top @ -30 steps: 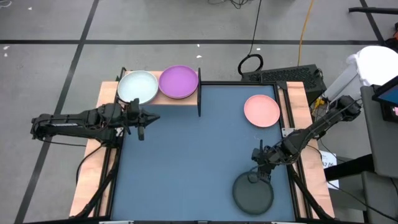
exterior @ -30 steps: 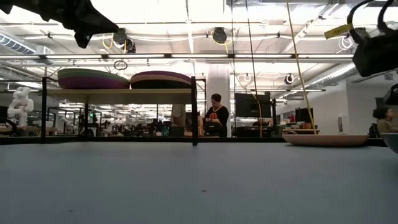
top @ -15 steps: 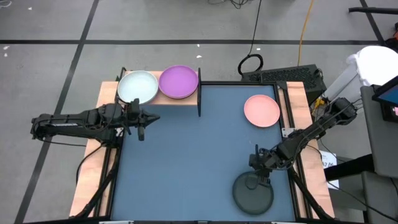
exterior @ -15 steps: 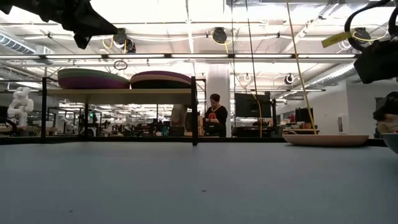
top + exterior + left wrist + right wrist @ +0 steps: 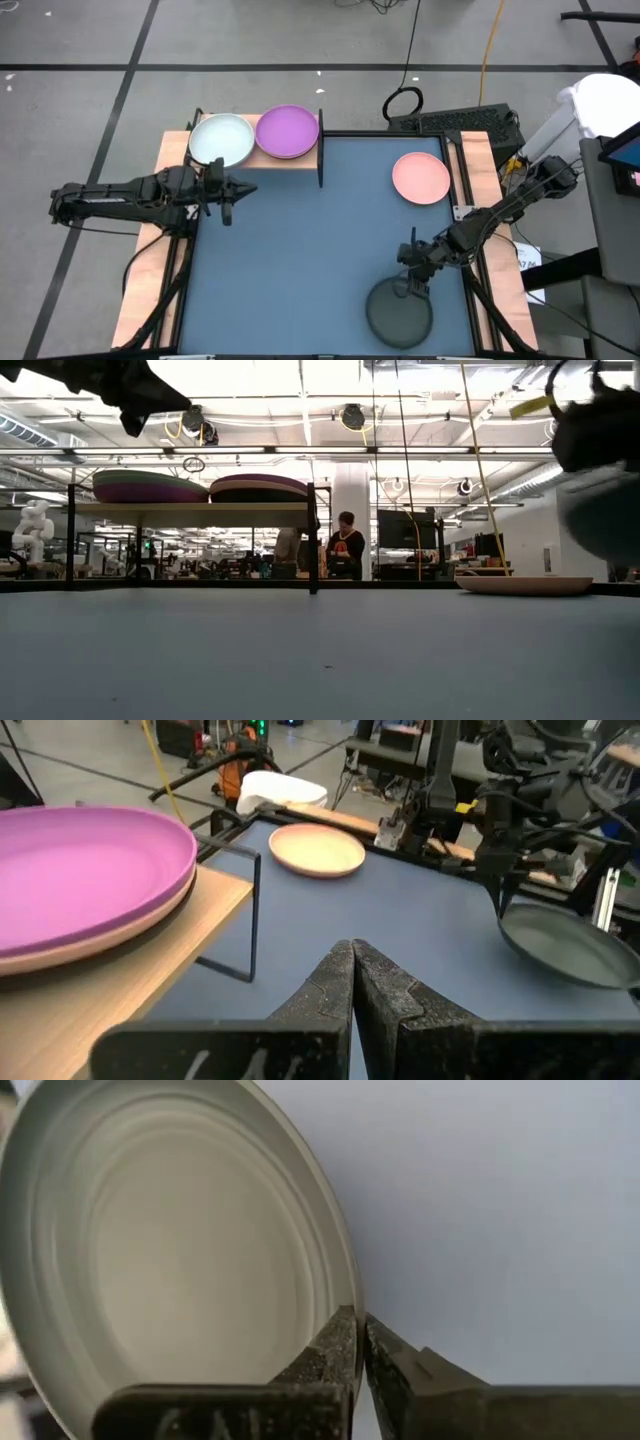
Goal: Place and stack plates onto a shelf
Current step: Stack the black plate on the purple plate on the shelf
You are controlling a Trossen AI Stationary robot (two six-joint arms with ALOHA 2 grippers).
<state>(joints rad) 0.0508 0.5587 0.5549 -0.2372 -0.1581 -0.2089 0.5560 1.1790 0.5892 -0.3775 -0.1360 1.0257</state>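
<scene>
A black plate (image 5: 399, 314) hangs at the table's near right, with my right gripper (image 5: 408, 286) shut on its rim. A pink plate (image 5: 421, 177) lies flat on the table at the far right. The shelf (image 5: 270, 163) stands at the far left; a whitish plate (image 5: 222, 140) and a purple plate (image 5: 288, 131) rest on it, each on top of another plate (image 5: 150, 491). My left gripper (image 5: 245, 187) hovers shut just in front of the shelf, holding nothing. My right gripper pinches the black plate's rim (image 5: 345, 1295) on the side farthest from the table's near edge, one finger inside the plate and one outside. The fingers come from above, pointing down. The plate (image 5: 565, 945) is lifted off the table and hangs tilted below the fingers.
Wooden side rails (image 5: 150, 290) run along the table's left and right edges. The shelf's black frame post (image 5: 320, 165) stands at its right end. The blue-grey tabletop (image 5: 300, 260) stretches between the two arms. People sit in the room beyond (image 5: 347, 550).
My right gripper has shut on the black plate's rim and gone up. The plate, which lay flat on the table, is now lifted and tilted, and has shifted slightly toward the table's left edge.
</scene>
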